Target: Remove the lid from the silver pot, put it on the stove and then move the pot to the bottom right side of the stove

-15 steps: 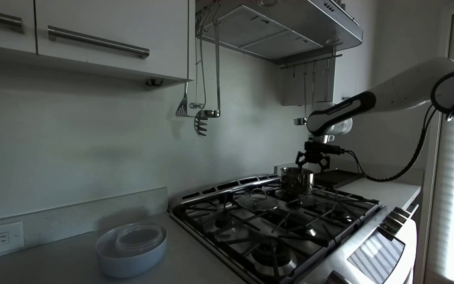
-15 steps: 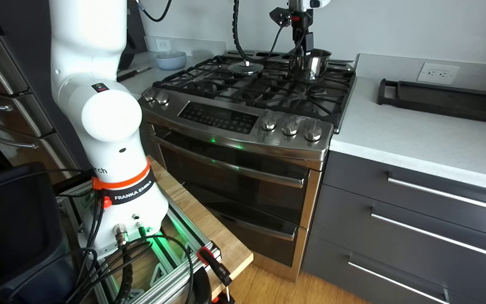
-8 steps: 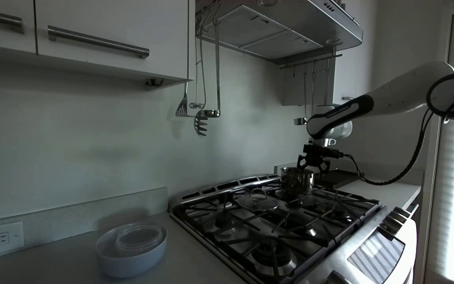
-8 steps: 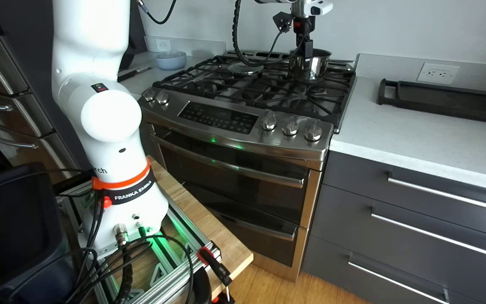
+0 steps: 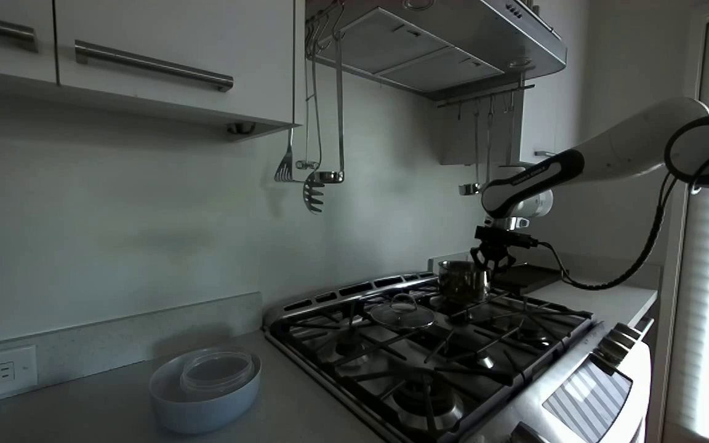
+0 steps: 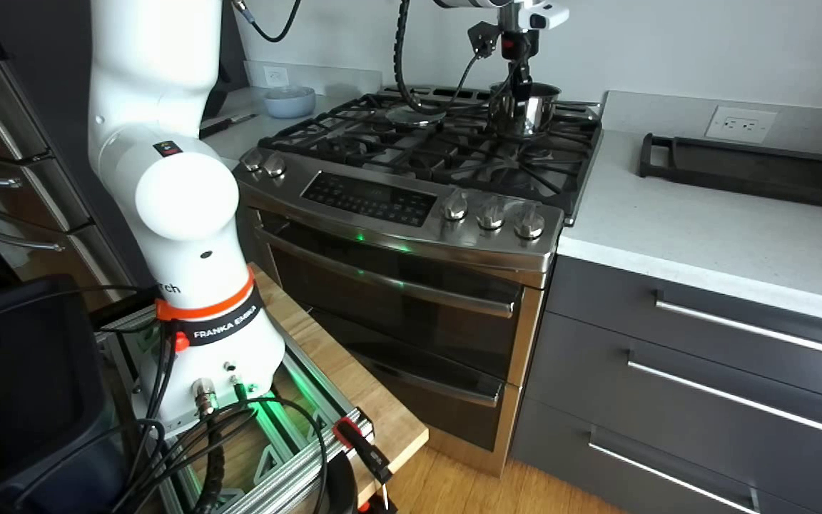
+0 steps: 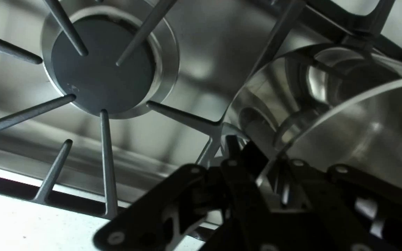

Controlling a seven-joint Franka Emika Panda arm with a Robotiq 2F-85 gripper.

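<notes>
The silver pot (image 6: pixel 541 113) stands uncovered on the back right of the stove (image 6: pixel 372 200); its shiny wall (image 7: pixel 284 87) fills the right of the wrist view. My gripper (image 7: pixel 258 153) comes down over its rim, one finger outside the wall and one inside. The jaws have narrowed, but a gap still shows between the outer finger (image 7: pixel 233 144) and the wall. In an exterior view the gripper (image 5: pixel 491 266) sits at the pot's near-side rim. The lid (image 5: pixel 402 315), glass with a looped handle, lies flat on the grates left of the pot.
Black grates (image 6: pixel 447 153) cover the stove, with a bare burner (image 7: pixel 101 66) beside the pot. A dark tray (image 6: pixel 760 171) lies on the right counter. The range hood (image 5: pixel 428 55) overhangs the arm. A bowl (image 5: pixel 204 394) stands on the other counter.
The jaws have drawn in from wide apart to a narrow gap around the pot's wall. The gripper has shifted slightly toward that side of the rim. Pot and lid have stayed put.
</notes>
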